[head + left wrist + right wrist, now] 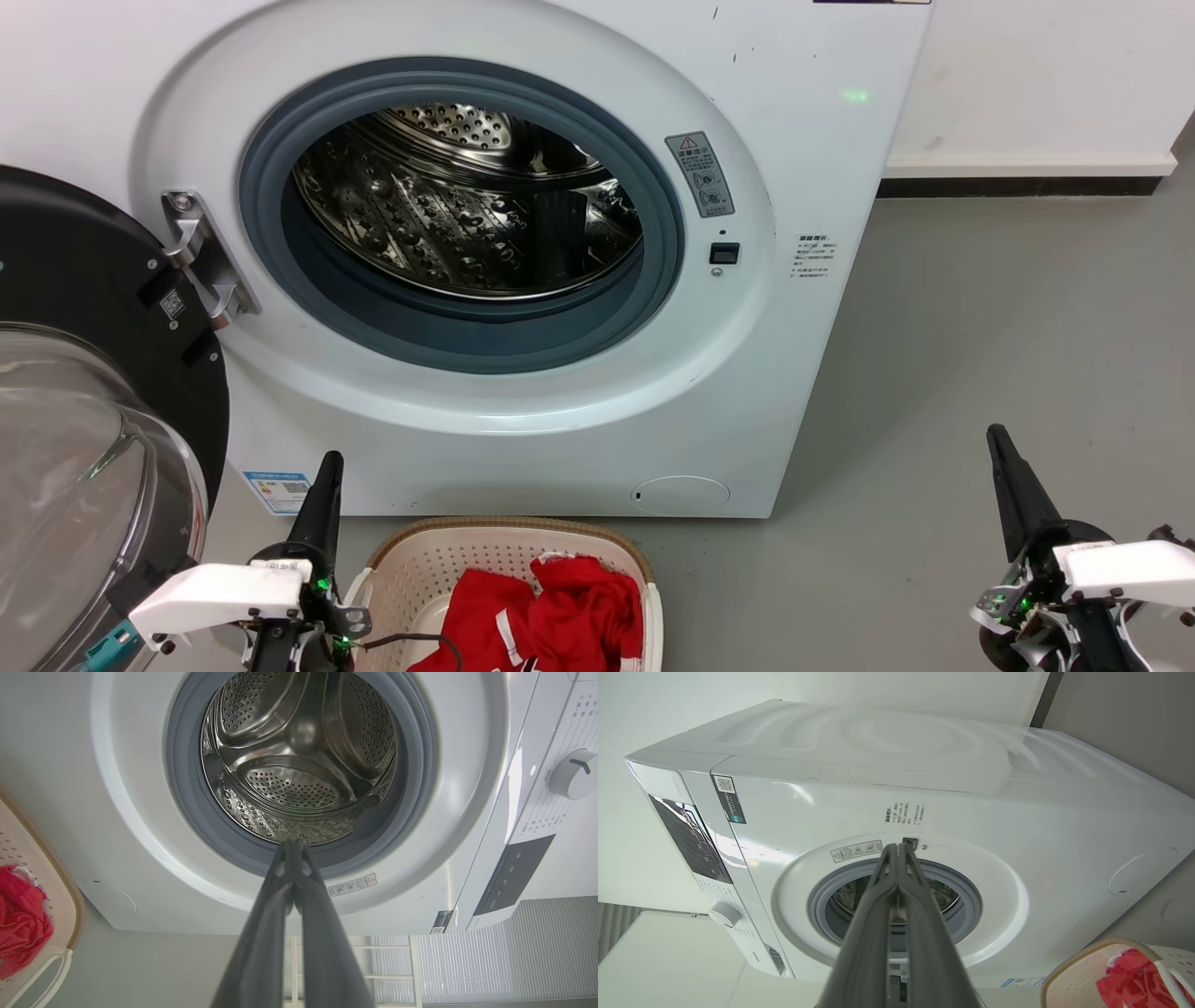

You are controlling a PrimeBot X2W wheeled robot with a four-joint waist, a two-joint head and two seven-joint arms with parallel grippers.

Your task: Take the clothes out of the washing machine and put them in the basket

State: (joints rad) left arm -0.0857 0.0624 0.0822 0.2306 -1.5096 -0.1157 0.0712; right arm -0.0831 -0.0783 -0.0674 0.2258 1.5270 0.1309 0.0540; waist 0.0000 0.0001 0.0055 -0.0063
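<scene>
The washing machine [822,140] is white, its gasket [467,345] blue-grey, its drum [439,224] shiny steel dotted with small holes. The door [75,261] is black-rimmed clear glass. The basket [420,569] is cream, perforated, with a brown woven-look rim. The clothes [579,607] are bright red with white stripes. The floor [980,355] is grey.

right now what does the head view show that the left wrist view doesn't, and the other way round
Head view, not left wrist: the open door, its hinge and the right pincer, shut. Left wrist, not head: the control dial and dark panel. Both: the washing machine with its bare drum, the basket holding the red clothes, and the shut left pincer.
</scene>
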